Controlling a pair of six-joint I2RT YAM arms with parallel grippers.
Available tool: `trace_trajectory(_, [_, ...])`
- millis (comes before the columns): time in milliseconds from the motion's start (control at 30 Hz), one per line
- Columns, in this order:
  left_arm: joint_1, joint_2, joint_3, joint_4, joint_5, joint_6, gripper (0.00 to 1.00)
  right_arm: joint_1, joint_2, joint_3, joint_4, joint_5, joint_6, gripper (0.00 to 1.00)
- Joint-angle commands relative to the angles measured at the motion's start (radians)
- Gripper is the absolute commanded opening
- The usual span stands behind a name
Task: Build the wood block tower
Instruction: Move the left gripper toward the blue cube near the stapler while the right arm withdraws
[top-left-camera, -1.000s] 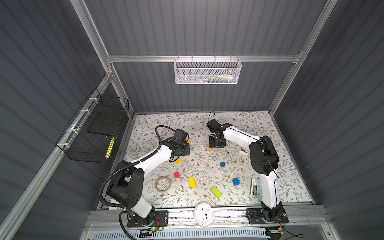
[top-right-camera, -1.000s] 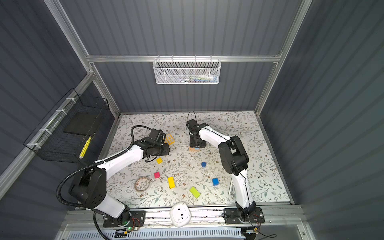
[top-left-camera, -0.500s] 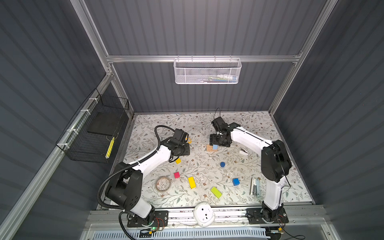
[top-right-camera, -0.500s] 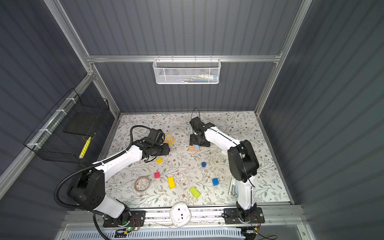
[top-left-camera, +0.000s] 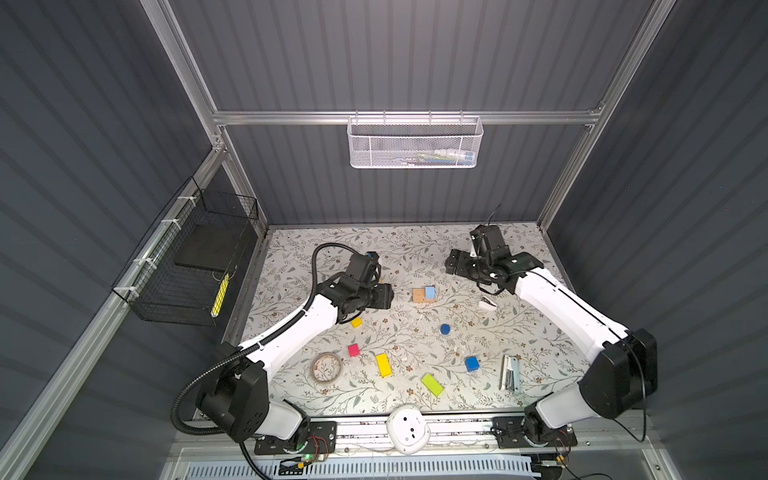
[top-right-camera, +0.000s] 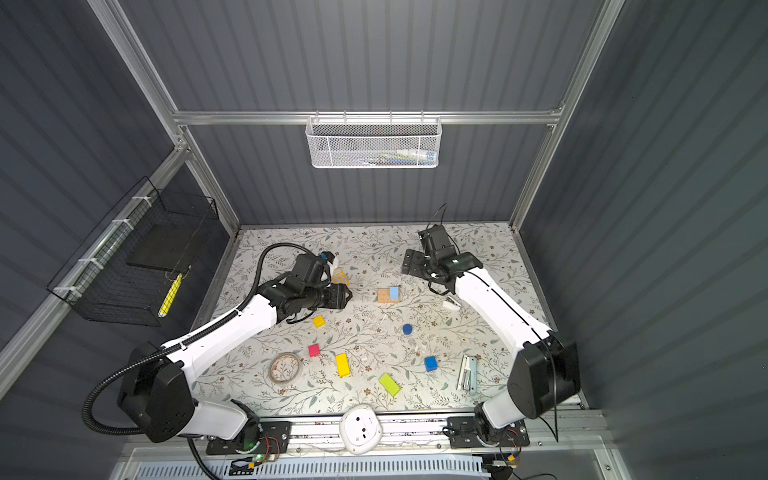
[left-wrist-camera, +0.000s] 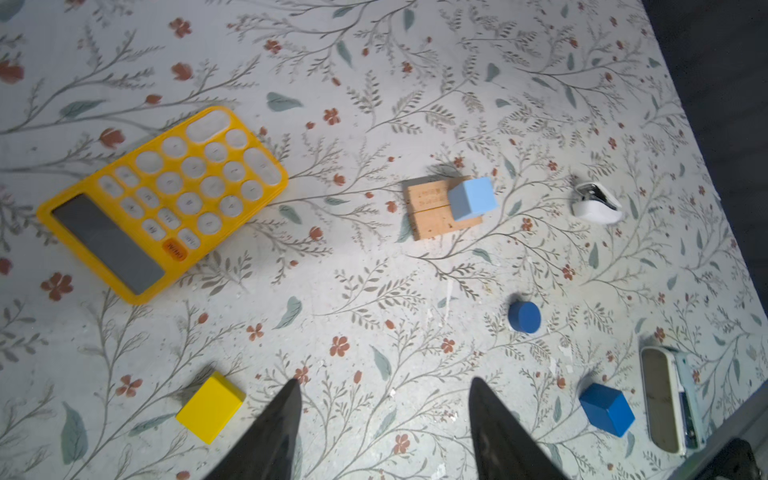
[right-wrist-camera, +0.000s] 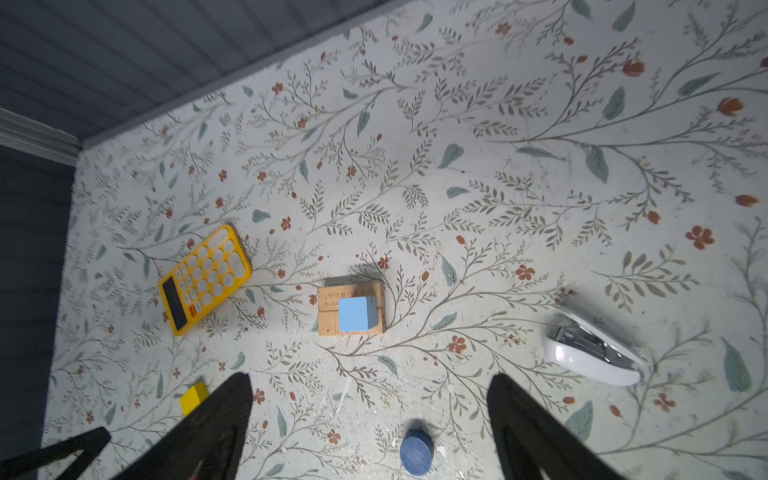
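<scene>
Wire basket (top-left-camera: 166, 305) holds black slab (top-left-camera: 208, 248), yellow strip (top-left-camera: 220, 293).

A robotics lab test cell: aluminium frame (top-left-camera: 282, 117), grey ribbed wall panels (top-left-camera: 374, 54), white robot arms (top-left-camera: 291, 328) bolted to a front rail (top-left-camera: 361, 430), floral tabletop (top-left-camera: 415, 249)

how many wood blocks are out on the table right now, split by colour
tan: 2, the tan bars
yellow: 2, the yellow cube and yellow bar
blue: 2, the blue cube and blue cylinder
light blue: 1, the light-blue cube
pink: 1, the pink cube
lime: 1, the lime bar
total: 9
</scene>
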Motion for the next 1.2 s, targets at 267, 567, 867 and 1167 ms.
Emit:
trace_trajectory(267, [-0.136, 0.111, 0.239, -0.155, 0.004, 0.184, 0.70, -0.115, -0.245, -0.155, 0.224, 0.014, 0.085, 0.92])
trace_trajectory(567, [-0.272, 0.200, 0.339, -0.199, 0.054, 0.206, 0.72, -0.209, -0.446, -0.357, 0.269, 0.086, 0.106, 0.95])
trace_trajectory(867, [-0.431, 0.394, 0.479, -0.333, 0.038, 0.217, 0.72, -0.356, -0.597, -0.493, 0.270, 0.037, 0.136, 0.97])
trace_trajectory(1167, [-0.548, 0.543, 0.574, -0.410, 0.015, 0.285, 0.75, -0.450, -0.731, -0.547, 0.220, 0.031, 0.132, 0.99])
